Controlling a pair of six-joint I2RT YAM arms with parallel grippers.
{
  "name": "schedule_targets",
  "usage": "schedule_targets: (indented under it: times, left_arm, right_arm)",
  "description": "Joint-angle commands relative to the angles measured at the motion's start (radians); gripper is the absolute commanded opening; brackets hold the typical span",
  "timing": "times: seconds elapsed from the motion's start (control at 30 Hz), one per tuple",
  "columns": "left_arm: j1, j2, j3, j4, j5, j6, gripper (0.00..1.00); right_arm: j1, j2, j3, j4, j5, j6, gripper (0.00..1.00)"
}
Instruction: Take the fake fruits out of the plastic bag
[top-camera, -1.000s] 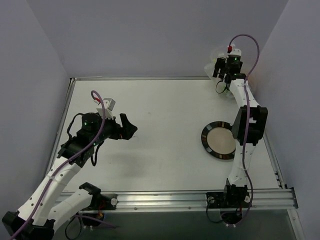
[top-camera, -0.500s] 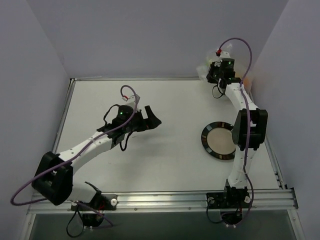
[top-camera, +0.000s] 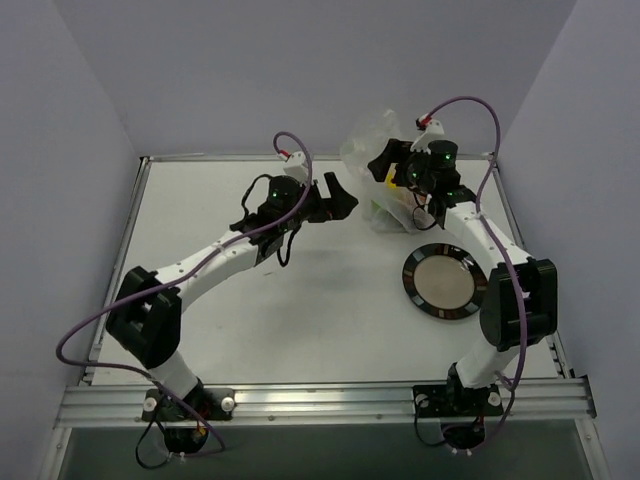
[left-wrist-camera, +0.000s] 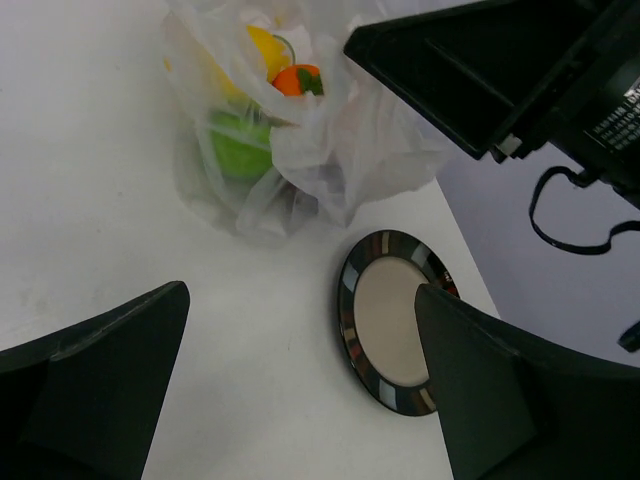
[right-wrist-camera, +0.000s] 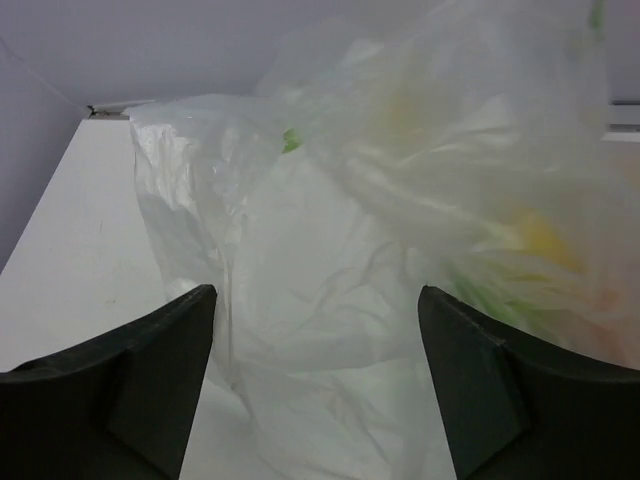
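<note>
The plastic bag (top-camera: 378, 150) stands bunched at the back of the table, between my two grippers. In the left wrist view the bag (left-wrist-camera: 330, 150) holds an orange fruit (left-wrist-camera: 296, 80), a yellow fruit (left-wrist-camera: 266, 46) and a green fruit (left-wrist-camera: 238, 152); no dark red fruit shows. My left gripper (top-camera: 343, 197) is open and empty just left of the bag (left-wrist-camera: 300, 400). My right gripper (top-camera: 383, 163) is open, its jaws wide, with the bag's film (right-wrist-camera: 330, 300) right in front of and between them (right-wrist-camera: 318, 390). Yellow and green blurs show through the film.
A round black-rimmed plate (top-camera: 417, 296) lies on the table right of centre, in front of the bag; it also shows in the left wrist view (left-wrist-camera: 348, 300). The right arm's links reach over the plate's right side. The walls stand close behind the bag.
The bag has come from the far right corner leftward and nearer, along with my right gripper. My left arm has stretched right and back until its gripper is next to the bag.
</note>
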Motion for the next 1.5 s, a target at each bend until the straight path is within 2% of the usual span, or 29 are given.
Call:
schedule_targets:
  times: [0.0,0.17,0.27,0.3,0.4,0.47,0.57,0.6,0.67,0.7,0.77,0.87,0.93,1.0,1.03,1.07,1.1,1.13,1.17,1.2,1.27,1.3,1.4,1.47]
  left_arm:
    - [-0.003,0.072,0.097,-0.007,-0.028,0.079,0.94]
    - [-0.003,0.140,0.194,-0.030,-0.013,0.119,0.94]
    - [-0.003,0.155,0.238,-0.041,-0.020,0.139,0.94]
    - [-0.004,0.158,0.252,-0.059,-0.023,0.144,0.94]
    - [-0.017,0.123,0.275,-0.080,-0.031,0.182,0.94]
    - [-0.040,0.094,0.277,-0.102,-0.081,0.220,0.94]
    - [-0.066,0.092,0.331,-0.171,-0.163,0.276,0.94]
    - [-0.058,0.123,0.355,-0.208,-0.169,0.279,0.94]
    - [-0.053,0.164,0.433,-0.244,-0.192,0.297,0.94]
    - [-0.052,0.208,0.465,-0.328,-0.227,0.308,0.94]
    - [-0.049,0.247,0.548,-0.379,-0.302,0.339,0.94]
    - [-0.049,0.307,0.616,-0.418,-0.365,0.365,0.94]
    - [-0.046,0.354,0.647,-0.436,-0.384,0.371,0.94]
    - [-0.043,0.412,0.694,-0.452,-0.381,0.374,0.94]
    - [-0.041,0.433,0.711,-0.461,-0.375,0.374,0.98]
    - [-0.041,0.465,0.729,-0.463,-0.358,0.373,0.89]
    - [-0.041,0.476,0.728,-0.452,-0.347,0.365,0.76]
    - [-0.041,0.483,0.717,-0.437,-0.333,0.347,0.62]
    - [-0.046,0.486,0.699,-0.389,-0.315,0.334,0.51]
    - [-0.050,0.483,0.644,-0.362,-0.281,0.322,0.34]
    - [-0.072,0.477,0.586,-0.290,-0.267,0.287,0.24]
    - [-0.081,0.474,0.526,-0.268,-0.255,0.273,0.15]
    - [-0.118,0.474,0.449,-0.170,-0.237,0.216,0.05]
    - [-0.138,0.477,0.398,-0.115,-0.223,0.192,0.02]
  right_arm:
    - [-0.049,-0.091,-0.035,0.050,0.043,0.065,0.80]
    - [-0.083,-0.206,-0.034,-0.005,0.037,0.056,0.80]
    - [-0.090,-0.206,-0.003,-0.054,0.048,0.049,0.62]
    - [-0.089,-0.205,0.002,-0.062,0.052,0.047,0.47]
    - [-0.084,-0.174,0.029,-0.102,0.083,0.038,0.27]
    - [-0.069,-0.167,0.040,-0.120,0.110,0.023,0.29]
    - [-0.038,-0.136,0.069,-0.156,0.227,-0.026,0.61]
    - [-0.038,-0.121,0.087,-0.172,0.233,-0.037,0.76]
    - [-0.037,-0.076,0.150,-0.215,0.256,-0.077,0.86]
    - [-0.038,-0.050,0.170,-0.243,0.268,-0.091,0.93]
    - [-0.040,-0.018,0.235,-0.266,0.292,-0.137,0.98]
    - [-0.044,0.077,0.351,-0.352,0.269,-0.189,0.98]
    - [-0.049,0.134,0.377,-0.369,0.278,-0.197,0.94]
    - [-0.058,0.162,0.401,-0.366,0.307,-0.192,0.74]
    - [-0.082,0.168,0.399,-0.366,0.316,-0.182,0.61]
    - [-0.101,0.174,0.388,-0.366,0.321,-0.154,0.32]
    - [-0.121,0.175,0.372,-0.355,0.321,-0.142,0.21]
    - [-0.141,0.172,0.346,-0.340,0.328,-0.126,0.15]
    - [-0.187,0.166,0.306,-0.296,0.341,-0.110,0.01]
    - [-0.199,0.165,0.229,-0.248,0.360,-0.070,0.00]
    - [-0.283,0.171,0.163,-0.210,0.365,-0.024,0.00]
    - [-0.303,0.178,0.087,-0.141,0.390,0.031,0.00]
    - [-0.360,0.232,0.010,-0.041,0.376,0.116,0.00]
    - [-0.383,0.280,-0.018,0.004,0.280,0.188,0.00]
